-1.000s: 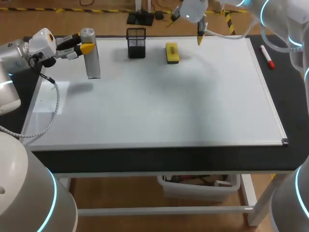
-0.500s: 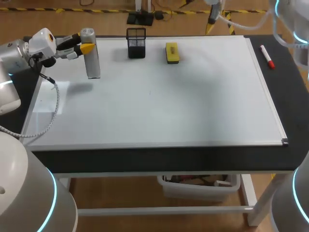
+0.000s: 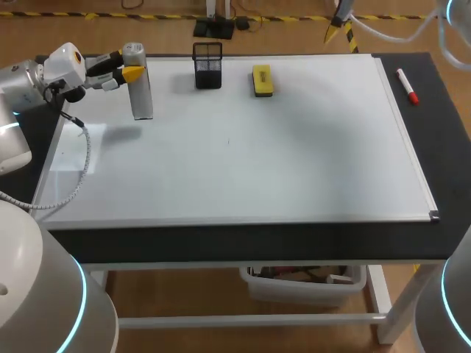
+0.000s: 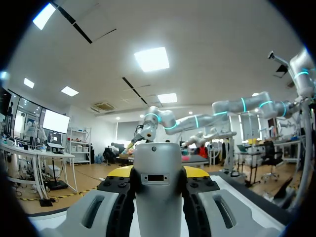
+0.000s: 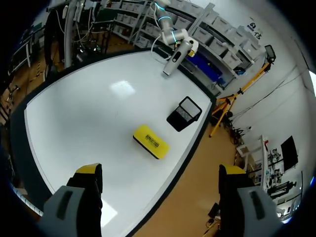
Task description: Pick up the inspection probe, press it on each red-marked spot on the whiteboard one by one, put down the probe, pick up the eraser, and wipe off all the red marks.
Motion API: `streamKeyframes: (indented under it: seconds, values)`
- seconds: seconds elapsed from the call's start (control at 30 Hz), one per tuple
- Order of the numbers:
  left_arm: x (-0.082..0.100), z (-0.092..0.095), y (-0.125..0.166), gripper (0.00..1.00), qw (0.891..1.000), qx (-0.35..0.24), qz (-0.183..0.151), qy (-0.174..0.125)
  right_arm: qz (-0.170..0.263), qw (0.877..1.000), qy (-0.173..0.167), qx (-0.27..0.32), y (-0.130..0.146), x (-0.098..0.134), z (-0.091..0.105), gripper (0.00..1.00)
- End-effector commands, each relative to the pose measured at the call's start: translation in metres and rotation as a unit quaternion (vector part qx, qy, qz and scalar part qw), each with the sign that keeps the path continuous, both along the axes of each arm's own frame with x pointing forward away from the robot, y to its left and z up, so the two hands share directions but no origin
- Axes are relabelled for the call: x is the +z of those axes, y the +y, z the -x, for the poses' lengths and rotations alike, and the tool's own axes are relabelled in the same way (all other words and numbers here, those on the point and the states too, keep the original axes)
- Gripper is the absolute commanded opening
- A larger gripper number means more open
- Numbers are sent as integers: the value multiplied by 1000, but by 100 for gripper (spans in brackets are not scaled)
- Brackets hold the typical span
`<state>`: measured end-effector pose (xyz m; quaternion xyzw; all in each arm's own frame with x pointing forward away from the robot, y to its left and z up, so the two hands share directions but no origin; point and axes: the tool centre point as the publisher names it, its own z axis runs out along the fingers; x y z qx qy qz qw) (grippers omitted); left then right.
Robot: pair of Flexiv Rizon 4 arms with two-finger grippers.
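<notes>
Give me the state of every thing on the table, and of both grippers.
inspection probe: upright, held at the whiteboard's corner.
left gripper: shut on the inspection probe.
right gripper: open, empty.
eraser: lying flat on the whiteboard, untouched.
whiteboard: no red marks visible.
mesh holder: upright.
red marker: lying beside the whiteboard.

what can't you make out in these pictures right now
- head view: right gripper cut off by the picture's edge; only a yellow tip shows.
- left wrist view: inspection probe runs out of the picture at its lower end.
- head view: no red marks discernible on the whiteboard; one speck near its middle is too small to tell.
- head view: mesh holder inside too dark.
</notes>
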<state>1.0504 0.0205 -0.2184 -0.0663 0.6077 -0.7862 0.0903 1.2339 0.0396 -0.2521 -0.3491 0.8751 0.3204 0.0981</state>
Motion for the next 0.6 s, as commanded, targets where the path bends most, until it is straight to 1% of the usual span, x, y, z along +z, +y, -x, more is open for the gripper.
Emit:
streamKeyframes:
  seconds: [0.03, 0.4, 0.6]
  values:
    - [1, 1, 0, 0, 1000, 1, 0, -1, -3, 1000, -8, -11, -7, 8, 14, 100]
    - [1, 1, 0, 0, 1000, 1, 0, -1, -3, 1000, -8, -11, -7, 8, 14, 100]
    - [11, -3, -6, 0, 1000, -3, -6, -7, -3, 1000, -8, -11, -7, 8, 14, 100]
